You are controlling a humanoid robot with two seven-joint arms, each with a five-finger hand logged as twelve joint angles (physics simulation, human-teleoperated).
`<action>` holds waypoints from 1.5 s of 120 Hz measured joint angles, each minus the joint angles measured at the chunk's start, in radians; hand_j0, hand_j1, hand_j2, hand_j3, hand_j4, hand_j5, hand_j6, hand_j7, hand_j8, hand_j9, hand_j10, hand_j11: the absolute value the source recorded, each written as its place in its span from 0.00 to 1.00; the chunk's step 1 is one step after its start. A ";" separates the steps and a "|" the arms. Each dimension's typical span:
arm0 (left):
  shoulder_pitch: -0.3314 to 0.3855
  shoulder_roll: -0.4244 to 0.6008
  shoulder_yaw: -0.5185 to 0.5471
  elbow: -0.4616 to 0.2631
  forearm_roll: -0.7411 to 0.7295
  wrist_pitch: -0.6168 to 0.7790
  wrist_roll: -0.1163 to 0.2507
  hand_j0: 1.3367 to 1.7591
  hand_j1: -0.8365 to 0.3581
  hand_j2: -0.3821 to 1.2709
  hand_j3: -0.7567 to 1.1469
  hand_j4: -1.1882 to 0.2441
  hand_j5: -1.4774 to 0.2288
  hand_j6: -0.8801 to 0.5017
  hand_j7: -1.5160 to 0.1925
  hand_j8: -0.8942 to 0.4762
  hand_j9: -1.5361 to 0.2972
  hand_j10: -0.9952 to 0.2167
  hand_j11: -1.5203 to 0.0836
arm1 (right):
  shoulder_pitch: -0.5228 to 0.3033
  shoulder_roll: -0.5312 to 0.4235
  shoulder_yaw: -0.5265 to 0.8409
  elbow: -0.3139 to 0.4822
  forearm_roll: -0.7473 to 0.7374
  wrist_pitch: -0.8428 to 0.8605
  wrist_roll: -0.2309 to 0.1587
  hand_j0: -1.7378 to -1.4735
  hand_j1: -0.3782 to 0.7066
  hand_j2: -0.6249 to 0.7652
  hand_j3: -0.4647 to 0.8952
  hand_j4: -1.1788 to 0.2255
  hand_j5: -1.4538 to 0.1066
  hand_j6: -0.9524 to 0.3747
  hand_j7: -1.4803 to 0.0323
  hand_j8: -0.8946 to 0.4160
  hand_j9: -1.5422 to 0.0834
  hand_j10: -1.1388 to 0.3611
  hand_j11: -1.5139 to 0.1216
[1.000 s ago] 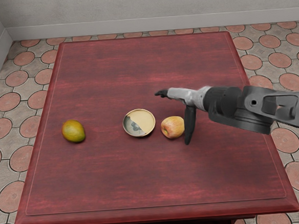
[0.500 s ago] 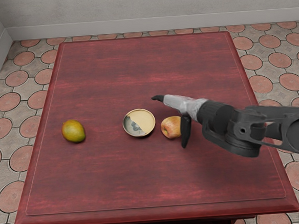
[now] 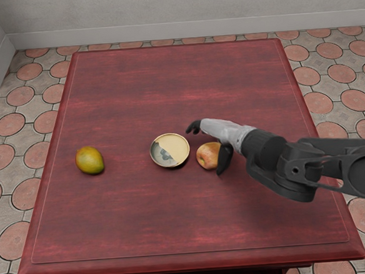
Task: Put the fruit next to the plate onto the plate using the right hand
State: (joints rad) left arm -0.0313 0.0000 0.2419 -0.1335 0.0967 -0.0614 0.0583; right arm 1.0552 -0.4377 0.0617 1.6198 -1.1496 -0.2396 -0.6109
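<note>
Just right of centre frame, I've brought the right hand (image 3: 217, 133) down over the apple (image 3: 206, 155), still on the table (image 3: 135, 90) just beside the plate (image 3: 178, 147), fingers apart but curling round it, so a grasp looks close

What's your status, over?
Right hand open, straddling apple, no grip. Left hand out of view. Apple on table beside plate. Mango far left, out of the way.

A red wooden table (image 3: 166, 81) stands on cobbled floor (image 3: 17, 98) beside grey walls (image 3: 179, 5).
</note>
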 joint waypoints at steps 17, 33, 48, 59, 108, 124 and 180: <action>0.000 0.000 0.000 0.000 0.000 0.000 0.000 0.76 0.75 0.26 0.40 0.66 0.68 0.46 0.70 0.47 0.66 0.62 0.75 | -0.018 0.005 0.000 0.001 -0.010 -0.007 0.000 0.30 0.35 0.41 0.34 0.63 0.69 0.50 0.73 0.46 0.71 0.56 0.69; 0.001 0.000 0.000 0.000 0.000 0.000 0.000 0.76 0.75 0.26 0.40 0.66 0.68 0.46 0.70 0.47 0.66 0.62 0.75 | -0.034 0.009 0.000 0.017 -0.035 -0.032 0.000 0.30 0.38 0.41 0.34 0.61 0.67 0.48 0.71 0.44 0.69 0.55 0.67; 0.000 0.000 0.000 0.000 0.000 0.000 0.000 0.76 0.75 0.26 0.40 0.66 0.68 0.46 0.70 0.47 0.66 0.62 0.75 | -0.041 -0.008 0.000 0.039 -0.045 -0.050 0.000 0.30 0.40 0.40 0.34 0.60 0.65 0.46 0.69 0.42 0.68 0.53 0.66; -0.001 0.000 0.000 0.000 0.000 0.000 0.000 0.76 0.75 0.26 0.40 0.66 0.68 0.46 0.70 0.47 0.66 0.62 0.75 | -0.043 -0.018 0.000 0.047 -0.048 -0.055 0.000 0.30 0.41 0.40 0.34 0.59 0.64 0.45 0.68 0.42 0.67 0.53 0.65; -0.001 0.000 0.000 0.000 0.000 0.000 0.000 0.76 0.75 0.26 0.40 0.66 0.68 0.46 0.70 0.47 0.66 0.62 0.75 | -0.053 -0.040 -0.015 0.052 -0.051 -0.058 0.000 0.30 0.47 0.39 0.34 0.55 0.60 0.42 0.63 0.39 0.63 0.49 0.61; 0.000 0.000 0.000 0.000 0.000 0.000 0.000 0.76 0.75 0.26 0.40 0.66 0.68 0.46 0.70 0.47 0.66 0.62 0.75 | -0.057 -0.042 -0.014 0.052 -0.052 -0.057 0.000 0.31 0.52 0.43 0.34 0.49 0.53 0.44 0.56 0.42 0.56 0.45 0.54; 0.000 0.000 -0.001 0.000 0.000 0.000 0.000 0.76 0.75 0.26 0.40 0.66 0.68 0.46 0.70 0.47 0.66 0.62 0.75 | -0.081 -0.036 -0.004 0.019 -0.058 -0.058 0.001 0.36 0.49 0.40 0.34 0.47 0.45 0.45 0.49 0.41 0.47 0.39 0.45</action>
State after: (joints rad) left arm -0.0317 0.0000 0.2413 -0.1335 0.0969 -0.0613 0.0581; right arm 0.9745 -0.4737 0.0579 1.6385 -1.2076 -0.2975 -0.6100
